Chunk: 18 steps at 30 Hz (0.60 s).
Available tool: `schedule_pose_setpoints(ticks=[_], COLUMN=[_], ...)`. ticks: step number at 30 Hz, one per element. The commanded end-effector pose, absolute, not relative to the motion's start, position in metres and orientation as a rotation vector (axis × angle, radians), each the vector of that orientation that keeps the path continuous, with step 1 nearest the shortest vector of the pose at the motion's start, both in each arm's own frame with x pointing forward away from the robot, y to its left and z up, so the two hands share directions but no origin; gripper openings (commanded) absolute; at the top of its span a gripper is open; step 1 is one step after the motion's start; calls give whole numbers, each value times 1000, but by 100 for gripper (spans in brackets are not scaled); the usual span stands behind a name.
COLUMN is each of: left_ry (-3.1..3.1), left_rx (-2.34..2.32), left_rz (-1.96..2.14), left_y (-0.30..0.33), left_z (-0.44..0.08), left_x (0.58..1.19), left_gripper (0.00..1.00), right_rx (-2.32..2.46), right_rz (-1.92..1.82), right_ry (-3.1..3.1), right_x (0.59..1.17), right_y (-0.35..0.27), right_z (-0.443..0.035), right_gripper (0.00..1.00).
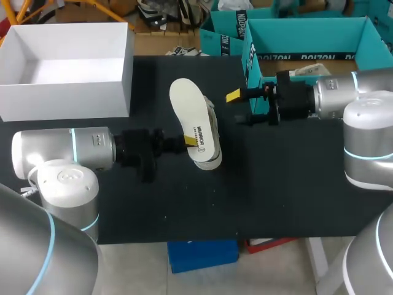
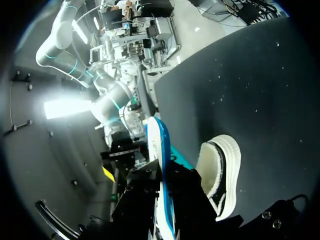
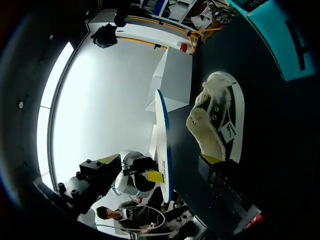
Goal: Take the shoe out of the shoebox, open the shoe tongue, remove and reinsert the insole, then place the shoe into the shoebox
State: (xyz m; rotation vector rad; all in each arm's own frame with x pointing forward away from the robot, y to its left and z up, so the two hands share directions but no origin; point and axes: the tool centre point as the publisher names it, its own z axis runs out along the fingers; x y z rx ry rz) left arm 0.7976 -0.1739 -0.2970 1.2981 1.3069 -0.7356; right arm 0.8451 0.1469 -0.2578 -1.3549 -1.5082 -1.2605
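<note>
Head view puts the shoe point(image 1: 212, 132) on the black table point(image 1: 295, 184), standing upright on its sole with its heel toward the near edge. Above the shoe is the pale insole point(image 1: 189, 114), out of the shoe and held roughly flat. The left gripper point(image 1: 190, 141) comes in from the shoe's left and is clamped on the lower end of the insole, one finger on each face. In the left wrist view the insole point(image 2: 161, 165) runs edge-on between those dark fingers, with the shoe point(image 2: 221, 175) just below it. To the shoe's right, the right gripper point(image 1: 238, 107) hangs with its fingers spread wide and nothing between them, near the shoe but apart from it. The right wrist view shows the shoe's point(image 3: 220, 117) opening facing the insole point(image 3: 162, 140). A white box point(image 1: 67, 92) sits well beyond the shoe's upper left, and a teal box point(image 1: 307, 27) to its upper right.
</note>
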Motion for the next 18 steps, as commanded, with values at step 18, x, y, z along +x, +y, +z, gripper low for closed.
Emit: schedule_pose_setpoints(ticks=[18], left_ry=[1311], left_rx=[1299], left_rz=[-730], left_y=[-175], left_z=[-296], left_x=[797], left_gripper=[0], right_rx=[-1180], right_rz=[-1197], right_ry=[-1612], right_x=[870], right_y=[175], right_z=[-272], right_gripper=[100])
